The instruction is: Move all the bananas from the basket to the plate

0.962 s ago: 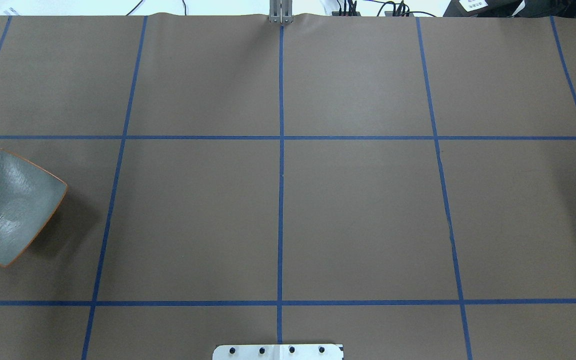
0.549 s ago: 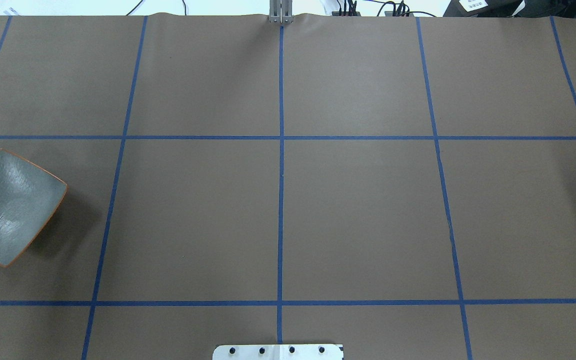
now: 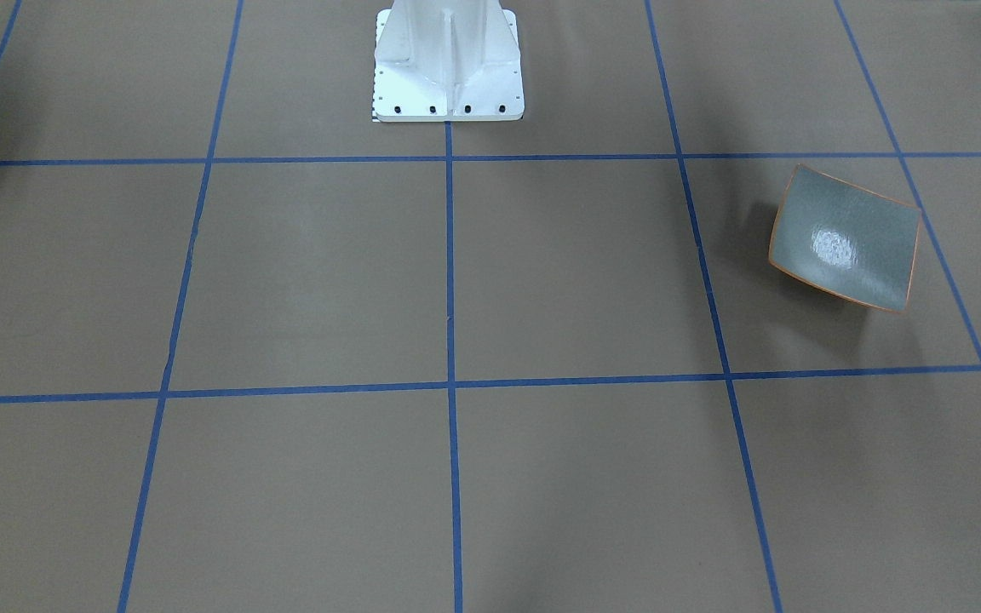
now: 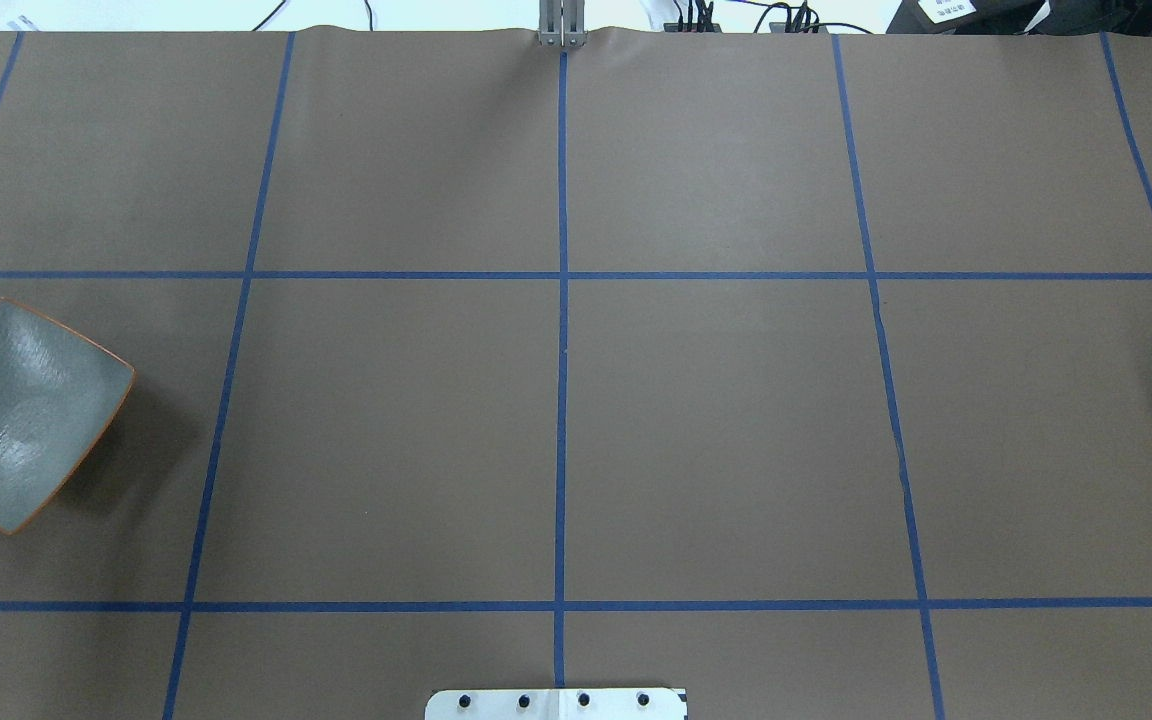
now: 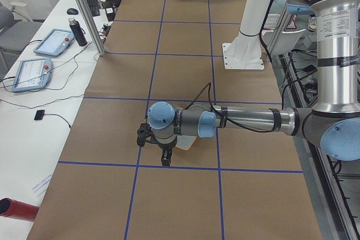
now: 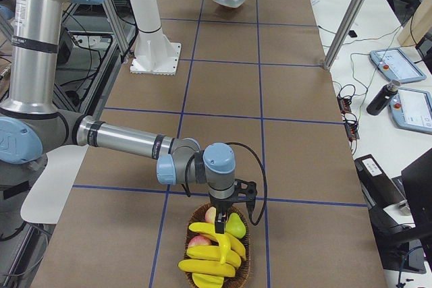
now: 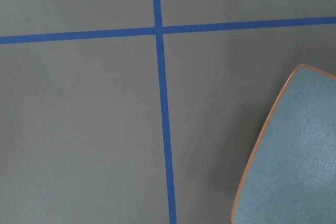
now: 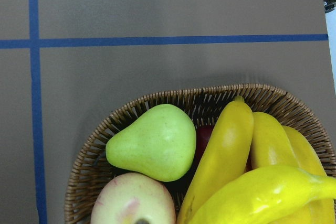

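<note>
Several yellow bananas [image 8: 226, 150] lie in a wicker basket [image 8: 157, 98] with other fruit; they also show in the exterior right view [image 6: 212, 251]. My right gripper [image 6: 221, 226] hangs just above that basket [image 6: 244, 261]; I cannot tell whether it is open or shut. The grey plate [image 4: 26, 415] with an orange rim is empty at the table's left end, and shows in the front view [image 3: 844, 238] and left wrist view [image 7: 294, 156]. My left gripper [image 5: 164, 160] points down beside the plate [image 5: 183, 145]; I cannot tell its state.
A green pear [image 8: 152, 140] and an apple [image 8: 134, 200] share the basket. The white robot base [image 4: 556, 703] stands at the near middle edge. Blue tape lines grid the brown table. A metal post [image 5: 84, 9] and tablets [image 5: 31, 71] stand beside it.
</note>
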Action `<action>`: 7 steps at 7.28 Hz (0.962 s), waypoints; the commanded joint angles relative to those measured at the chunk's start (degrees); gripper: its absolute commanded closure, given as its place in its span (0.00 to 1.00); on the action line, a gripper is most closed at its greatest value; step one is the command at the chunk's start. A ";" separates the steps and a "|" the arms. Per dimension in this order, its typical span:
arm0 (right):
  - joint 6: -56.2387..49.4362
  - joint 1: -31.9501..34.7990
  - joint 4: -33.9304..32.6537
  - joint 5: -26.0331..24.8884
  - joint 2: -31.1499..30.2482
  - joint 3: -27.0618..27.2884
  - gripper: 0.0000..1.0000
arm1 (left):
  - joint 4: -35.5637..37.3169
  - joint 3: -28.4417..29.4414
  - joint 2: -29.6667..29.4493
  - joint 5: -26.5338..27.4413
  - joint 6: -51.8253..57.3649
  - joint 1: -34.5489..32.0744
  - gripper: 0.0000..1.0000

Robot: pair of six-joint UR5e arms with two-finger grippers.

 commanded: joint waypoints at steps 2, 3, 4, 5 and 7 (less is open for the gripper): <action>1.84 -3.78 0.21 -7.09 -0.01 -1.01 0.02 | -0.24 -0.08 -0.04 0.00 -0.05 0.00 0.00; 1.84 -5.19 0.21 -8.85 -0.01 -1.45 0.03 | -0.86 -0.08 -0.04 0.00 -0.05 0.00 0.00; 1.49 -5.81 0.30 -10.26 -0.62 -1.54 0.04 | -0.95 -0.08 -0.04 0.00 -0.05 0.00 0.00; 1.40 -6.34 0.30 -11.93 -1.06 -1.55 0.11 | -0.86 -0.08 -0.13 0.00 -0.05 0.09 0.00; 1.22 -8.18 0.21 -14.57 -1.24 -2.24 0.31 | -0.95 -0.08 -0.13 0.00 -0.05 0.09 0.00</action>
